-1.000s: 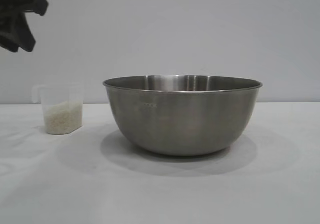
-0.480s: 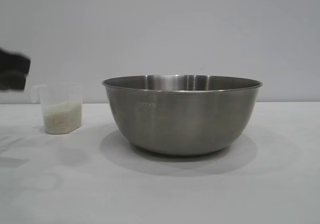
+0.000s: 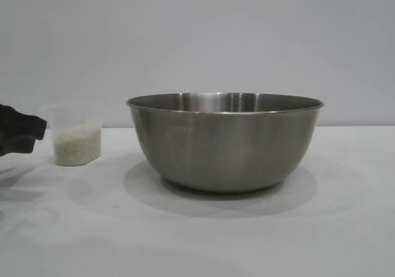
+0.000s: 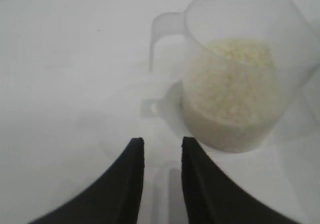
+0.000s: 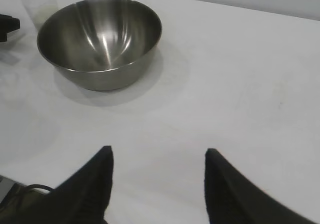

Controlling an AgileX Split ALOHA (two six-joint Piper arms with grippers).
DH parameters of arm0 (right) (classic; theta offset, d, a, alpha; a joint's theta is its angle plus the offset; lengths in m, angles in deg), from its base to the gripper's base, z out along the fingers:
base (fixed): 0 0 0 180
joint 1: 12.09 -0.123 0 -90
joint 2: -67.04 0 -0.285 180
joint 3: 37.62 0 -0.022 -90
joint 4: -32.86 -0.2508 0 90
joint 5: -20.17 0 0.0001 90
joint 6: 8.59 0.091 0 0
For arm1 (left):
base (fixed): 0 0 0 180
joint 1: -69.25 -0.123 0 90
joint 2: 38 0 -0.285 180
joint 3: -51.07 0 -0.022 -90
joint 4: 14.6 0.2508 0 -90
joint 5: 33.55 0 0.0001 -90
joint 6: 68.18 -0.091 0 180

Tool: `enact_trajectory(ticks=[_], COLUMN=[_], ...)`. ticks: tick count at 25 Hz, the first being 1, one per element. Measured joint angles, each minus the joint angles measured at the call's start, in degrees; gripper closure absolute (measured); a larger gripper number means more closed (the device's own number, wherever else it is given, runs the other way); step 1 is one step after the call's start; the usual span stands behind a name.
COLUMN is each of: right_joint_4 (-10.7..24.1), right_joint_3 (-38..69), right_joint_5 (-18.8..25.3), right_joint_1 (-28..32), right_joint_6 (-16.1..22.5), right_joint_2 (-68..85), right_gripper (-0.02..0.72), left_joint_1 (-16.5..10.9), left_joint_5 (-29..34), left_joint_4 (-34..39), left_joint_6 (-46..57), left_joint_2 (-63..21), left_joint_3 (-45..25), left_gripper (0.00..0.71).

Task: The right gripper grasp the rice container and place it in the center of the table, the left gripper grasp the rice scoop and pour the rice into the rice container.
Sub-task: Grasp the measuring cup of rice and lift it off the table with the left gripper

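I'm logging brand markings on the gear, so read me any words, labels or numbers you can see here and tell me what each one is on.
Faint lettering on the outer wall of the rice container, just below the rim: too small and blurred to read.
Rice scoop: no readable markings or graduations visible.
Table, left gripper, right gripper: no text visible.

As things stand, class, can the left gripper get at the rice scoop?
Probably yes: the left gripper is open just short of the rice scoop, with bare table between and the handle facing it.
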Motion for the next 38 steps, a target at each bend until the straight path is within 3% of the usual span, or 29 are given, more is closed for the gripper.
enact_trajectory(ticks=[9, 38], right_joint_4=[0.0, 0.0], right_joint_3=[0.0, 0.0], right_joint_5=[0.0, 0.0], right_joint_1=[0.0, 0.0], right_joint_6=[0.0, 0.0], right_joint_2=[0.0, 0.0], right_gripper=[0.313, 0.313], left_joint_1=[-2.99, -2.99], left_joint_5=[0.0, 0.0], left_joint_4=[2.96, 20.38], left_joint_6=[-0.2, -4.32], left_joint_2=[1.87, 2.22], left_joint_3=[6.34, 11.28], left_gripper=[0.557, 0.557])
